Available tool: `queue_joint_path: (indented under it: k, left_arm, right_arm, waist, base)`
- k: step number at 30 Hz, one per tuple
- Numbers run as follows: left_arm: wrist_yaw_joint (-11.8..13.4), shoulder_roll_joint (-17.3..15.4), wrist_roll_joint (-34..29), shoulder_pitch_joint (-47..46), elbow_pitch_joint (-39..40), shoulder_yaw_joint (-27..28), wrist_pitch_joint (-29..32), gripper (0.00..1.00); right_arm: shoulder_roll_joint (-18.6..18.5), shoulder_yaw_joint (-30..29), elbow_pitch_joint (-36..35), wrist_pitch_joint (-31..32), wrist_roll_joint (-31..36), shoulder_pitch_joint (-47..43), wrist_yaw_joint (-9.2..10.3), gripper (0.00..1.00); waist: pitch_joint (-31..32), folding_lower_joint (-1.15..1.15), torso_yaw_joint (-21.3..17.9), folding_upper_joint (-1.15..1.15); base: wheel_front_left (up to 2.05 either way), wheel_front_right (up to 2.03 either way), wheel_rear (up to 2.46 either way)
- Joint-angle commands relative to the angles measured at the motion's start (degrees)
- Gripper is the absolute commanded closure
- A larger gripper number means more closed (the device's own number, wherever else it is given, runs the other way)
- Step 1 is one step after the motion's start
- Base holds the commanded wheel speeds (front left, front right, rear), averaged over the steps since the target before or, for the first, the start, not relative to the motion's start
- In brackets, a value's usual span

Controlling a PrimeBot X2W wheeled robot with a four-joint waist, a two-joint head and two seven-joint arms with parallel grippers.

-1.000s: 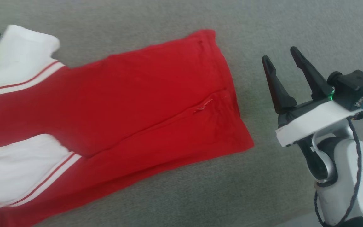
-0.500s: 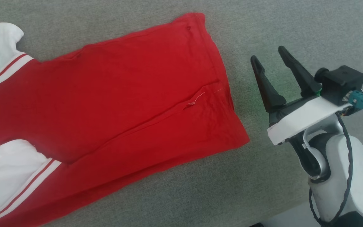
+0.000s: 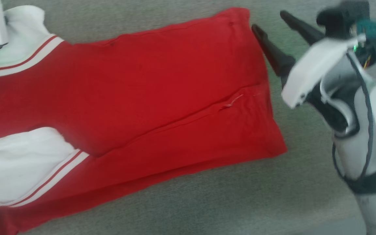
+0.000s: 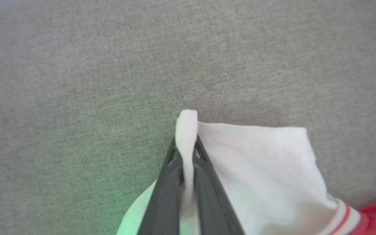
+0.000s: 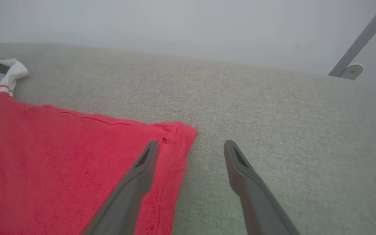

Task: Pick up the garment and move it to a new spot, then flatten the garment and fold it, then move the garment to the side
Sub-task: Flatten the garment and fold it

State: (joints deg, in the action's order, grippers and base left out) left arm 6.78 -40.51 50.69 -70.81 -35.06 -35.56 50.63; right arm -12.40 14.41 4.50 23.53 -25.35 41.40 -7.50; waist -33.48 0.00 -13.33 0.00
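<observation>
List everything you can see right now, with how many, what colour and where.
garment: one, red with white sleeves and striped trim, lying across the surface
surface: one, grey woven fabric, under the garment
wall: one, pale grey, behind the surface
strut: one, grey metal, slanting at the upper right of the right wrist view
left tool: one, dark fingers, shut on a fold of the garment's white sleeve
right tool: one, dark fingers, open at a hem corner of the garment
</observation>
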Motion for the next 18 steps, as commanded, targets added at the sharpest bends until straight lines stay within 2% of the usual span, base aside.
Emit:
queue_joint_path:
  k: [1,8,12,15,17,18]
  left_arm:
    - [-0.2,1.5,-0.1,0.7,-0.9,-1.2,0.4,1.00]
    - [-1.9,5.1,-0.6,-1.8,-2.9,-1.9,-2.3,1.00]
    - [-3.0,6.4,-0.6,-2.4,-4.6,-2.2,-3.8,1.00]
    - [-3.4,6.9,-0.7,-2.7,-5.5,-2.4,-4.4,1.00]
    - [-3.6,7.6,-0.4,-2.9,-6.2,-2.1,-5.3,1.00]
    - [-3.4,7.9,-0.4,-3.1,-6.8,-2.1,-5.7,1.00]
  right_arm:
    - [-0.5,0.5,1.8,2.3,-0.2,2.4,0.02,0.00]
    - [-0.9,3.7,12.4,15.3,-2.1,12.3,0.01,0.00]
    - [0.0,6.8,17.5,24.3,-4.4,14.8,0.00,0.00]
    - [0.4,7.6,19.3,27.5,-5.1,15.4,0.00,0.00]
    - [0.2,8.5,20.8,30.3,-4.8,16.3,0.00,1.00]
    - [0.1,8.8,21.1,31.0,-4.9,16.5,0.00,1.00]
  waist:
    - [-0.6,0.00,1.3,0.00]
    - [-1.3,0.00,4.1,0.00]
    - [-1.4,0.00,4.9,0.00]
    - [-1.5,0.00,5.3,0.00]
    - [-1.4,0.00,5.6,0.00]
    - [-1.3,0.00,5.8,0.00]
  base:
    - [0.00,0.00,0.00]
    - [0.00,0.00,0.00]
    - [0.00,0.00,0.00]
    - [0.00,0.00,0.00]
    - [0.00,0.00,0.00]
    - [0.00,0.00,0.00]
